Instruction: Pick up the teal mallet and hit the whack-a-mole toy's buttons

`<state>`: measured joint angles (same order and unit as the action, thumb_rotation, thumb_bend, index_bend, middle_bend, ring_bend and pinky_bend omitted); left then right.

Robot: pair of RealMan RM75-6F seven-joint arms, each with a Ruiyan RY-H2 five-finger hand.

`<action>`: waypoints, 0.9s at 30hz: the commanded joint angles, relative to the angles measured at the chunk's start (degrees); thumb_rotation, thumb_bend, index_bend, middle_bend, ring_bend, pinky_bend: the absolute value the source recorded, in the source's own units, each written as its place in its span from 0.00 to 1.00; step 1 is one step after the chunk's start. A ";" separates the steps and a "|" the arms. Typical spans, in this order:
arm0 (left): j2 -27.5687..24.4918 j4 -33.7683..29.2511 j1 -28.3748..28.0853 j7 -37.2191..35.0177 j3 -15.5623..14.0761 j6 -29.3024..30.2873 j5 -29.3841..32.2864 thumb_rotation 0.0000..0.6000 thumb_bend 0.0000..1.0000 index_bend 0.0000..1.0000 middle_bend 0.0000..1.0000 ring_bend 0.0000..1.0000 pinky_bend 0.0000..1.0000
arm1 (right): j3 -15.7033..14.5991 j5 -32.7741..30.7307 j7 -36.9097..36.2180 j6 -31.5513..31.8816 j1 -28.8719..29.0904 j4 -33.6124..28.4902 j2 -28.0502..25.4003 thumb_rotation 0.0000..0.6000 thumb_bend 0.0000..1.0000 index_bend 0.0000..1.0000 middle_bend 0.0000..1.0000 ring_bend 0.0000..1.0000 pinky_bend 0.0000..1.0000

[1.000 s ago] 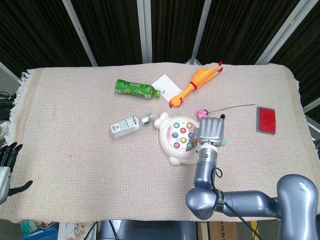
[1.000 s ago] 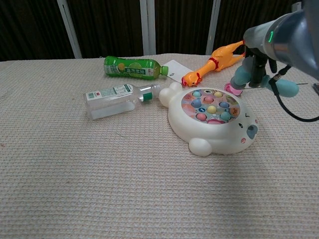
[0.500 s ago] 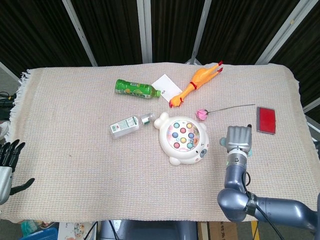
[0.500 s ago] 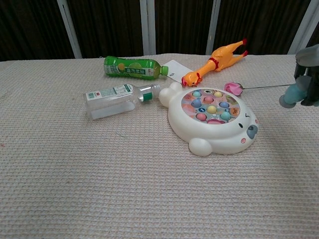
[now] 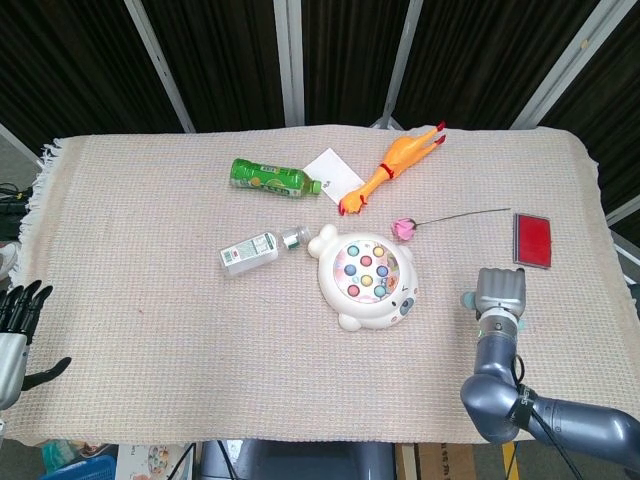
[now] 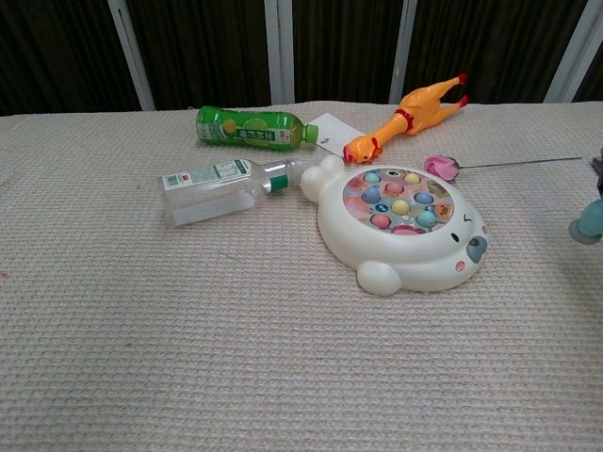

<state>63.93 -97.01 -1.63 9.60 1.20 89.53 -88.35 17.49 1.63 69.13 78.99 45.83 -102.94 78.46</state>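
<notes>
The white bear-shaped whack-a-mole toy (image 5: 366, 277) (image 6: 403, 229) with coloured buttons lies mid-table. My right hand (image 5: 501, 294) hovers to its right, fingers curled around the teal mallet (image 5: 469, 300), of which only bits show at the hand's left and right edges. In the chest view just the mallet's teal end (image 6: 589, 224) shows at the right edge. My left hand (image 5: 16, 328) hangs off the table's left front corner, fingers spread, holding nothing.
A clear bottle (image 5: 260, 250) lies left of the toy, a green bottle (image 5: 272, 178) and a white card (image 5: 334, 172) behind it. A rubber chicken (image 5: 391, 168), a pink rose on a stem (image 5: 404, 228) and a red case (image 5: 532, 240) lie to the back right.
My right hand has carried the mallet away from the toy, rightward and toward the table's front, almost out of the chest view. The left hand has barely shifted.
</notes>
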 commanded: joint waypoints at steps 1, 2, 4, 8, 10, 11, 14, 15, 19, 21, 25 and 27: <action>-0.03 -0.02 0.02 -0.09 0.01 -0.04 0.10 1.00 0.00 0.08 0.00 0.00 0.00 | -0.90 -0.15 -0.65 -0.92 -0.35 1.08 0.37 1.00 0.56 0.87 0.63 0.48 0.20; -0.05 -0.02 0.02 -0.13 0.00 -0.08 0.11 1.00 0.00 0.08 0.00 0.00 0.00 | -1.14 -0.18 -0.85 -1.21 -0.45 1.41 0.47 1.00 0.56 0.87 0.63 0.48 0.20; -0.07 -0.03 -0.01 -0.16 -0.02 -0.19 0.14 1.00 0.00 0.08 0.00 0.00 0.00 | -1.57 -0.16 -1.49 -1.86 -0.78 2.13 0.66 1.00 0.56 0.87 0.62 0.47 0.20; -0.01 -0.06 -0.05 0.01 -0.04 -0.38 0.23 1.00 0.00 0.08 0.00 0.00 0.00 | -2.26 0.44 -3.34 -3.49 -1.52 3.35 0.77 1.00 0.56 0.87 0.62 0.47 0.20; 0.02 -0.08 -0.09 0.08 -0.06 -0.46 0.21 1.00 0.00 0.08 0.00 0.00 0.00 | -2.46 0.54 -4.01 -4.30 -1.75 3.57 0.64 1.00 0.56 0.87 0.62 0.47 0.20; 0.04 -0.11 -0.07 0.14 -0.06 -0.46 0.24 1.00 0.00 0.08 0.00 0.00 0.00 | -2.52 0.73 -4.54 -4.64 -1.89 3.67 0.56 1.00 0.56 0.87 0.61 0.46 0.20; 0.09 -0.14 -0.05 0.29 -0.06 -0.50 0.36 1.00 0.00 0.08 0.00 0.00 0.00 | -2.86 1.32 -5.42 -5.28 -2.11 3.78 0.35 1.00 0.56 0.87 0.59 0.45 0.19; 0.10 -0.16 -0.05 0.39 -0.07 -0.54 0.39 1.00 0.00 0.08 0.00 0.00 0.00 | -3.06 1.40 -5.52 -5.42 -2.11 3.83 0.27 1.00 0.56 0.86 0.57 0.43 0.18; 0.14 -0.18 -0.03 0.53 -0.08 -0.59 0.46 1.00 0.00 0.08 0.00 0.00 0.00 | -3.60 0.43 -5.08 -6.13 -1.84 4.01 -0.03 1.00 0.56 0.85 0.53 0.40 0.16; 0.16 -0.19 0.00 0.58 -0.09 -0.59 0.51 1.00 0.00 0.08 0.00 0.00 0.00 | -3.72 0.10 -5.07 -6.28 -1.69 4.19 -0.10 1.00 0.56 0.84 0.52 0.39 0.16; 0.15 -0.21 0.04 0.62 -0.07 -0.57 0.60 1.00 0.00 0.08 0.00 0.00 0.00 | -4.00 -0.11 -5.36 -6.49 -1.47 4.35 -0.17 1.00 0.56 0.80 0.49 0.38 0.15; 0.12 -0.21 0.07 0.62 -0.10 -0.58 0.62 1.00 0.00 0.08 0.00 0.00 0.00 | -4.12 -0.26 -5.50 -6.59 -1.42 4.32 -0.26 1.00 0.56 0.80 0.49 0.37 0.15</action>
<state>64.05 -97.23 -1.55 10.22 1.10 88.95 -87.73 13.37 1.37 63.65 72.41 44.41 -98.61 78.21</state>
